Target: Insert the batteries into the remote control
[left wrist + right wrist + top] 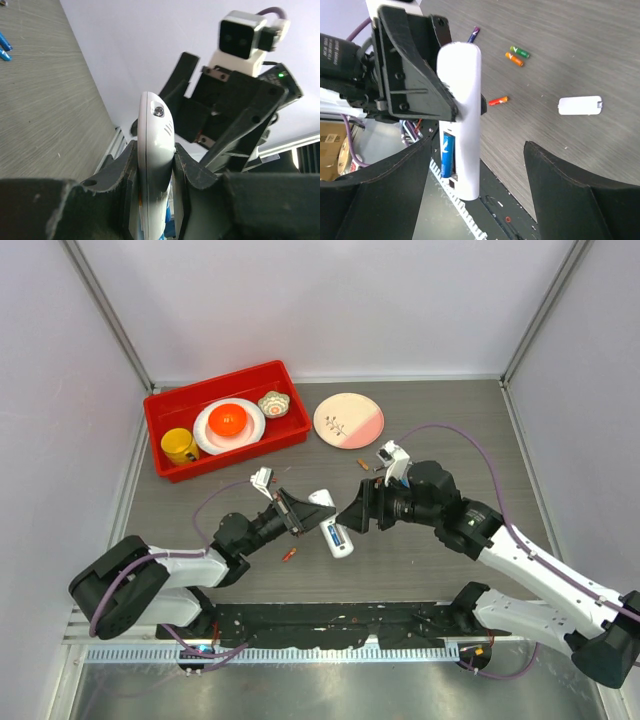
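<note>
My left gripper (pixel 306 512) is shut on the remote control (pixel 331 525), a slim white bar held off the table with its battery bay open. In the left wrist view the remote control (pixel 155 135) is pinched edge-on between both fingers. One blue battery (pixel 447 154) sits in the bay. My right gripper (pixel 479 150) is open around the remote's lower end (pixel 465 125), with a wide gap on its right side. Loose batteries lie on the table: an orange-red one (pixel 498 101), an orange one (pixel 514 59) and a green one (pixel 520 51).
The small white cover piece (pixel 580 105) lies alone on the table. A red bin (pixel 160 405) at the back left holds a yellow mug (pixel 180 446), a white plate and a small bowl. A pink plate (pixel 348 420) lies beside it. Blue cells (pixel 4 47) rest further off.
</note>
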### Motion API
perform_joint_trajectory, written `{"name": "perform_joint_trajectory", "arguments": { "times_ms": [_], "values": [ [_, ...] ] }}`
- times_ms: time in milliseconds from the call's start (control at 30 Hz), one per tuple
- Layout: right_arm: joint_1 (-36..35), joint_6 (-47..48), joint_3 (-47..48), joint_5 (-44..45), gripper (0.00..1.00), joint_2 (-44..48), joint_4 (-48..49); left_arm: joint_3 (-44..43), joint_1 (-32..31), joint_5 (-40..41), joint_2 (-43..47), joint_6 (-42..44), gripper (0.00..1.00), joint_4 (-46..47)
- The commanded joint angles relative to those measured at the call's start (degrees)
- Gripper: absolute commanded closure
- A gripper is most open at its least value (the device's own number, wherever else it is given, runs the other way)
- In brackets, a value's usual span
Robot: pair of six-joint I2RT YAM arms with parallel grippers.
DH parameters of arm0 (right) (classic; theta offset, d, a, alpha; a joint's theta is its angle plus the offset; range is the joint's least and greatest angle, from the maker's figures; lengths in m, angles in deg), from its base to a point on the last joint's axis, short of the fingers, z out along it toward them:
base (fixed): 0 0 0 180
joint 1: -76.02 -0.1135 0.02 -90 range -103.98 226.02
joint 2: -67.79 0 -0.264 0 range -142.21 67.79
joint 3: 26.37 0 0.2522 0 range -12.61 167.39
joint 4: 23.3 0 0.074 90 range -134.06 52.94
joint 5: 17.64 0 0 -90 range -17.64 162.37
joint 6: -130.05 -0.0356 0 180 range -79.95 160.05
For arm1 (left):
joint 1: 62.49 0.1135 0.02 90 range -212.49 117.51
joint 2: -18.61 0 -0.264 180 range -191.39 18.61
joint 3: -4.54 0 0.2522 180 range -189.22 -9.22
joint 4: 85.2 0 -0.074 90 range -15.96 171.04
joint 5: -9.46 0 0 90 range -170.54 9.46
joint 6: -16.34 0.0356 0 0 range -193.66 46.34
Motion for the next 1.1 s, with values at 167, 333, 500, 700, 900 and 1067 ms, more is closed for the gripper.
{"name": "perform_joint_trajectory", "arguments": {
  "times_ms": [167, 333, 500, 700, 900, 1067],
  "values": [
    [2.7, -10.2, -10.2, -15.1, 0.20, 2.3, 18.9, -3.4, -0.1, -2.1, 2.0, -1.2, 1.00, 15.1],
    [2.8, -12.5, -11.9, -17.6, 0.22, 2.7, 21.6, -3.7, -0.1, -2.1, 1.6, -1.4, 1.00, 15.1],
    [2.9, -13.7, -13.2, -18.3, 0.26, 2.8, 24.6, -3.8, -0.1, -2.1, 1.4, -1.3, 1.00, 15.1],
    [3.2, -14.2, -13.5, -18.7, 0.33, 1.8, 25.5, -3.6, -0.1, -1.9, 1.7, -1.3, 1.00, 15.1],
    [3.2, -14.4, -13.5, -19.2, 0.41, 0.8, 25.6, -3.5, -0.1, -1.8, 1.8, -1.2, 1.00, 15.1],
    [3.4, -14.0, -13.2, -19.1, 0.43, 0.4, 25.1, -3.5, -0.1, -1.7, 1.9, -1.0, 1.00, 15.1]
  ]
}}
